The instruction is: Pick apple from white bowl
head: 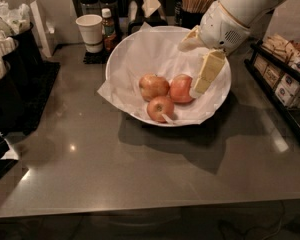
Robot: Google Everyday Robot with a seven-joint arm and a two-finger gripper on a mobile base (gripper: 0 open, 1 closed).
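Over a grey counter (140, 169), I am hovering my gripper (189, 69), fingers (206, 73) spread and empty, just beside the apple (180, 89) in the white bowl (125, 49).

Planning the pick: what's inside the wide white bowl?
Crinkled white paper and three apples: the reddest round apple, a paler apple, a smaller apple. The gripper hangs beside the reddest. Paper hides the white bowl's floor.
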